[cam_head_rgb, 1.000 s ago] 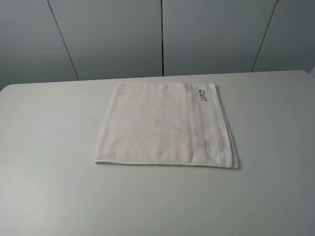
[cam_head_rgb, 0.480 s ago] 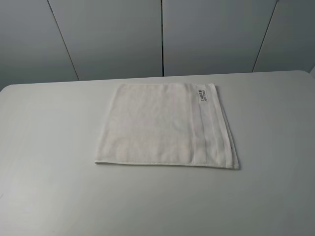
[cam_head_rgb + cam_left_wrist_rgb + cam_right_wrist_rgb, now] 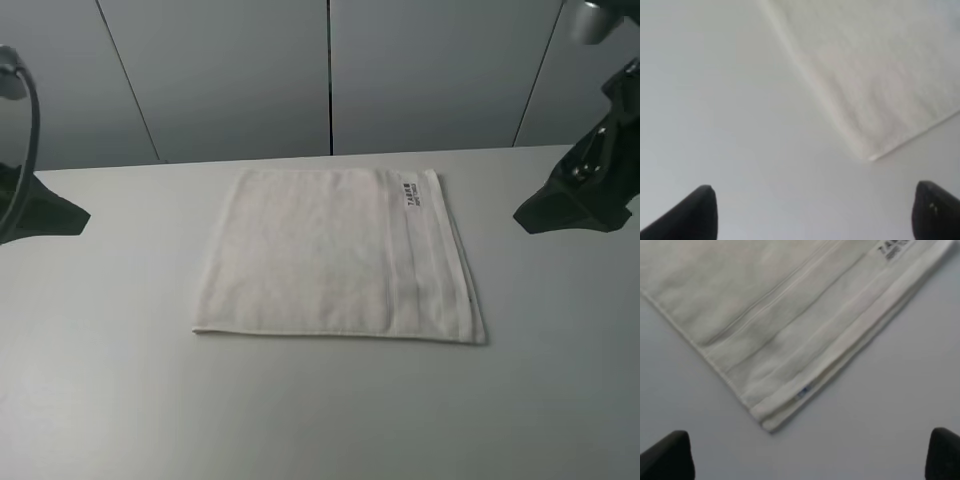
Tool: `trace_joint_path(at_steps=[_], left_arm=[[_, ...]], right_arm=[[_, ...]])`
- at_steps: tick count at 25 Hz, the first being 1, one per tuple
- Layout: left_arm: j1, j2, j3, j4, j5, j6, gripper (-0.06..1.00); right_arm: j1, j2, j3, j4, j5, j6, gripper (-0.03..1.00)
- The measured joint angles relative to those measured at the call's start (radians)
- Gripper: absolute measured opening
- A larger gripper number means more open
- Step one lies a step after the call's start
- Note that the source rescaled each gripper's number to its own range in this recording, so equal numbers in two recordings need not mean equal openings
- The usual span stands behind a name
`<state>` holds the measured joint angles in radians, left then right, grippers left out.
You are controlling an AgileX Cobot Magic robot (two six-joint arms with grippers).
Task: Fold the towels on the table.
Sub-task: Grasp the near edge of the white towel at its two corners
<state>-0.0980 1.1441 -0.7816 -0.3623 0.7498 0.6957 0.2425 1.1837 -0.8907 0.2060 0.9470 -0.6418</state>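
The white towel [image 3: 335, 255] lies flat on the table [image 3: 320, 410], folded into a rough square, with a woven band along its right side and a dark-lettered label [image 3: 412, 195] at the far right corner. My left gripper [image 3: 55, 215] hovers at the left edge, apart from the towel. My right gripper [image 3: 545, 210] hovers at the right edge, also apart. The left wrist view shows open fingers [image 3: 700, 212] above bare table short of a towel corner [image 3: 875, 65]. The right wrist view shows open fingers [image 3: 667, 455] short of the layered banded corner [image 3: 780, 305].
Grey wall panels [image 3: 330, 70] stand behind the table's far edge. White tabletop surrounds the towel on all sides, with the widest stretch in front. A black cable [image 3: 30, 100] loops above the left arm.
Both arms have come into the exterior view, one at the left edge and one at the right edge. The towel has not moved.
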Motion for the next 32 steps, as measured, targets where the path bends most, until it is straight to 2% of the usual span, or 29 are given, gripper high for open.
trace_joint_path(at_steps=[3, 7, 14, 18, 26, 32], left_arm=[[-0.101, 0.084, -0.002, 0.012, -0.052, 0.033, 1.00], [-0.240, 0.215, -0.031, 0.101, -0.104, 0.037, 1.00], [-0.370, 0.503, -0.175, 0.265, -0.083, 0.039, 0.99], [-0.420, 0.633, -0.241, 0.335, -0.068, 0.039, 0.99], [-0.504, 0.794, -0.268, 0.368, -0.043, 0.039, 0.99], [-0.513, 0.823, -0.269, 0.405, -0.023, 0.019, 0.99]], right_arm=[[0.029, 0.091, 0.000, 0.000, -0.013, -0.028, 1.00], [0.061, 0.176, -0.001, 0.000, -0.017, -0.106, 1.00], [0.109, 0.297, -0.001, -0.020, -0.026, -0.183, 1.00], [0.140, 0.356, -0.001, -0.042, -0.045, -0.189, 1.00], [0.155, 0.417, -0.001, -0.062, -0.095, -0.206, 1.00], [0.155, 0.461, -0.001, -0.062, -0.104, -0.231, 1.00]])
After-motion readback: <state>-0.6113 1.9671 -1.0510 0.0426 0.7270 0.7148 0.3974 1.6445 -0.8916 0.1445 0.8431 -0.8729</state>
